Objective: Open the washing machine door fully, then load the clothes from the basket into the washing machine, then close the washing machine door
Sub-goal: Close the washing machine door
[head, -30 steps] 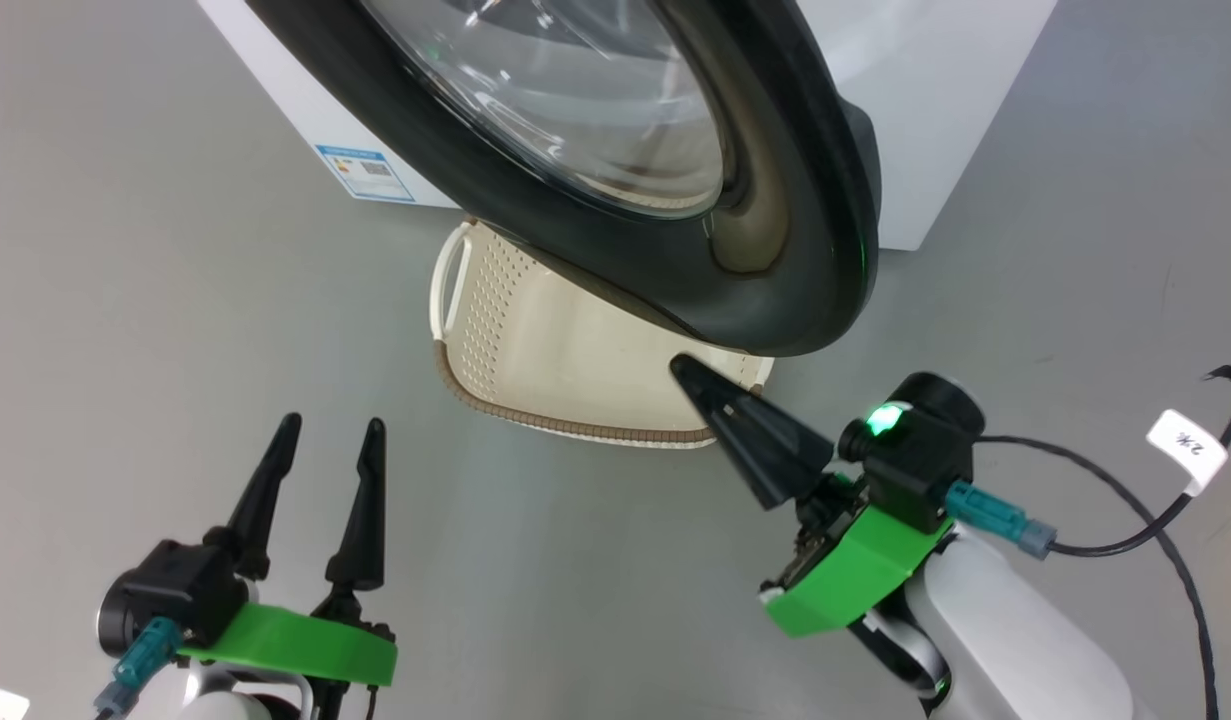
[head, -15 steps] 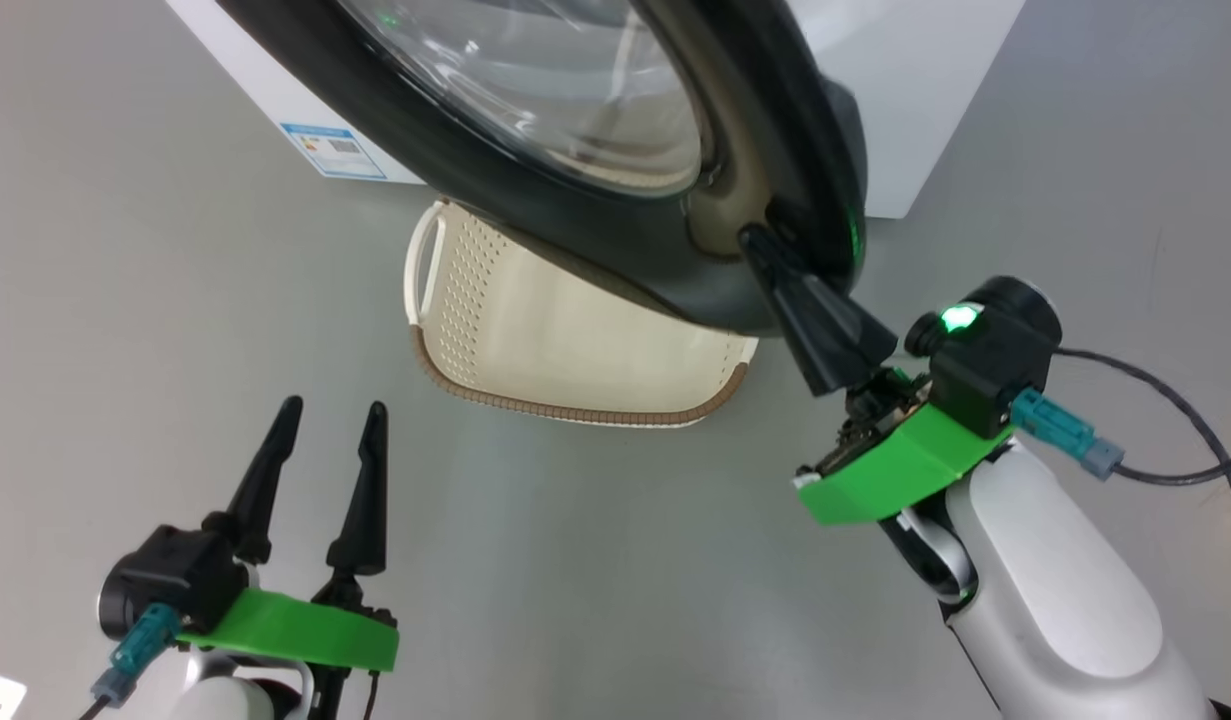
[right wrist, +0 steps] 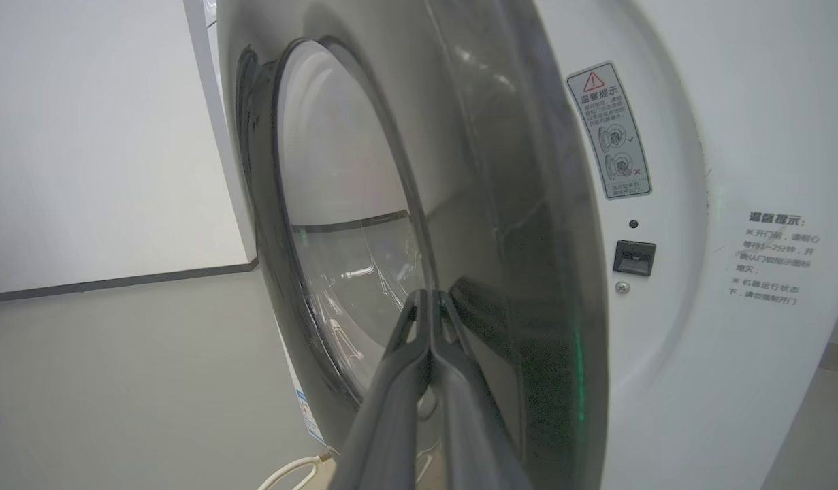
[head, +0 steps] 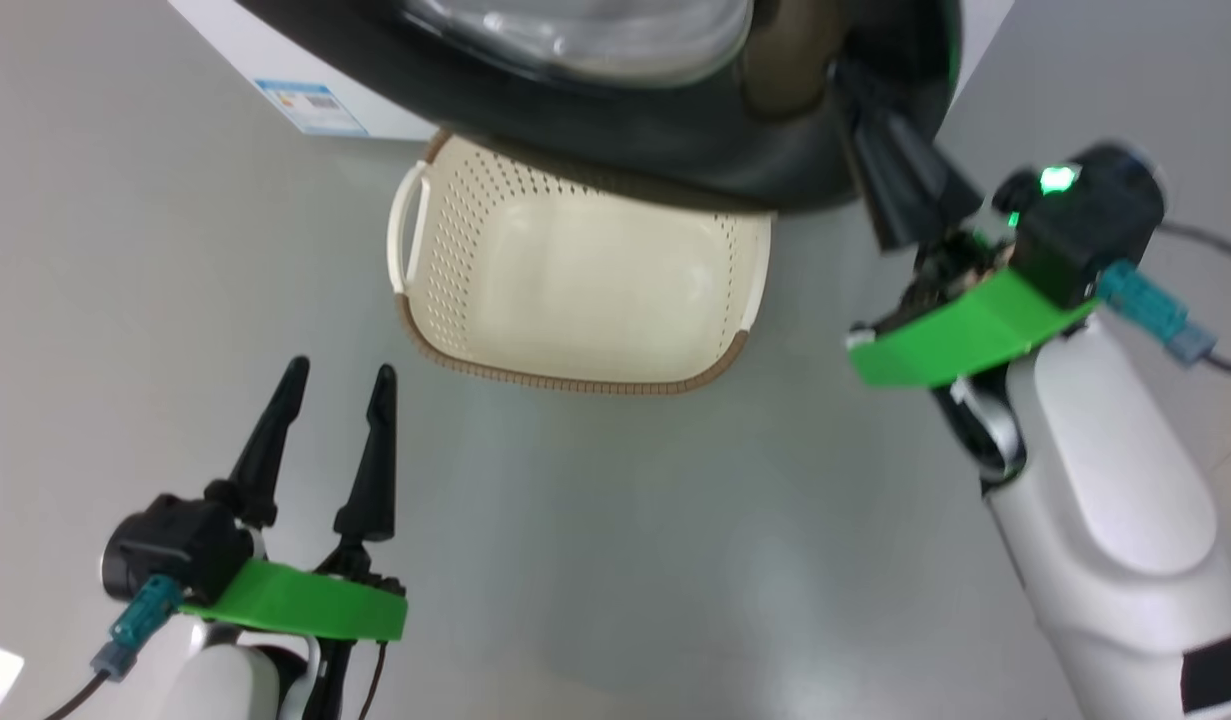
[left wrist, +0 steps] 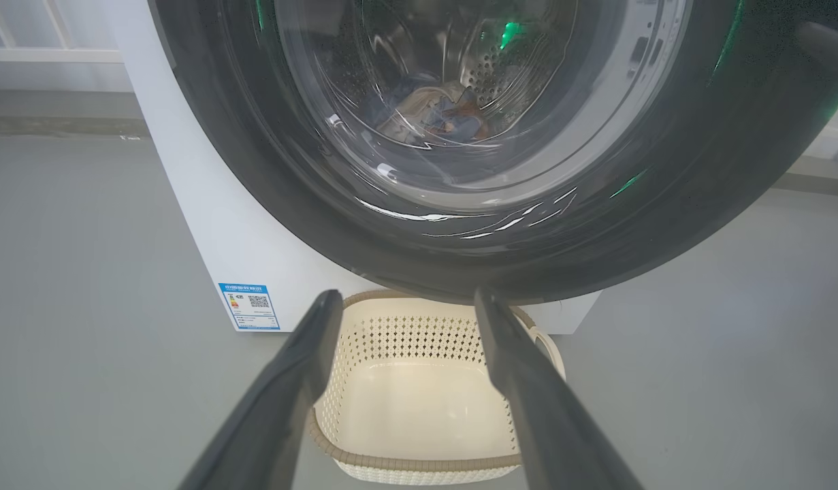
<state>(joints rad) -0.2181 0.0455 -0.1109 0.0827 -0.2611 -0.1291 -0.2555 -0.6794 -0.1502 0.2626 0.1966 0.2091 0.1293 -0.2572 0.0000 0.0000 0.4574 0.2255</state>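
Note:
The washing machine door (head: pixel 675 150) hangs ajar in front of the white washing machine (head: pixel 275 70), its black rim above the basket (head: pixel 575 383), whose cream inside shows bare. My right gripper (head: pixel 843 72) is shut and empty, its tips against the door's outer face near the free edge. In the right wrist view the shut right gripper (right wrist: pixel 429 294) meets the door (right wrist: pixel 527 272), with a gap to the machine's front (right wrist: pixel 732 136). My left gripper (head: pixel 340 367) stands open low on the left. Through the door's glass (left wrist: pixel 255 204) the clothes (left wrist: pixel 436 116) lie in the drum.
Grey floor surrounds the machine and the basket (left wrist: pixel 419 466). A blue label (head: pixel 310 105) sits on the machine's lower front corner. The latch slot (right wrist: pixel 633 257) is on the machine's front panel. A cable (head: pixel 1215 235) trails from my right wrist.
My shut right gripper has risen from above the basket's rim to the door's outer face, and the door has swung toward the machine. The head view has shifted. The left gripper has moved a little.

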